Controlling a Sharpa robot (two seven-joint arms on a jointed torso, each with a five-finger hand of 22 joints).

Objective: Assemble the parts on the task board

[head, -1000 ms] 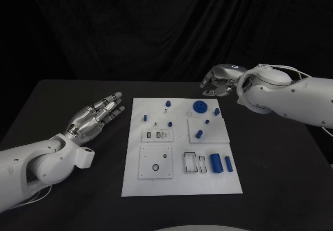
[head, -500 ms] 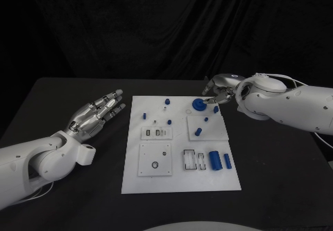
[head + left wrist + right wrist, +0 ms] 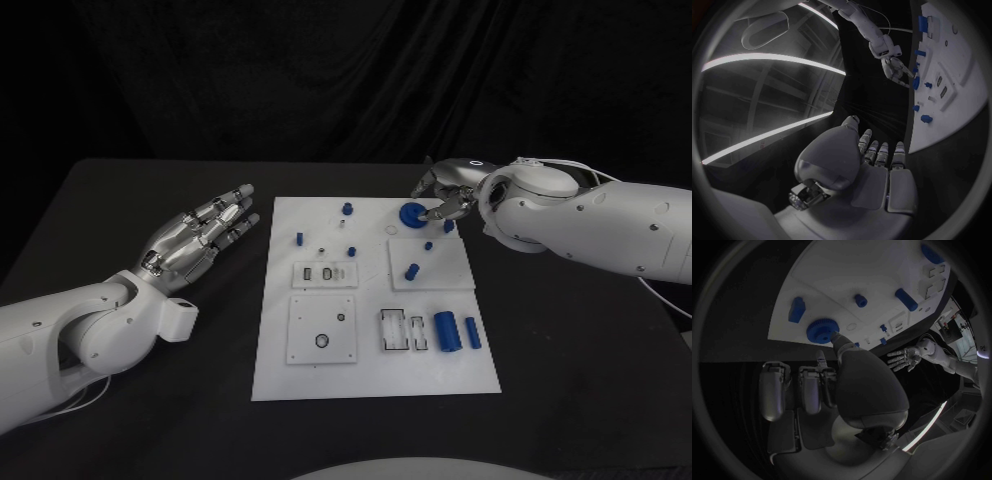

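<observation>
The room is dark; light falls from above onto the white task board (image 3: pixel 378 300), which stands out bright against the black counter (image 3: pixel 577 340) and black backdrop. The white arms catch soft highlights, and the left hand (image 3: pixel 199 238) gleams on its silver fingers (image 3: pixel 231 205). Both wrist views bend straight edges into curves and fade to a dark rim. Long bright strips streak the left wrist view.
</observation>
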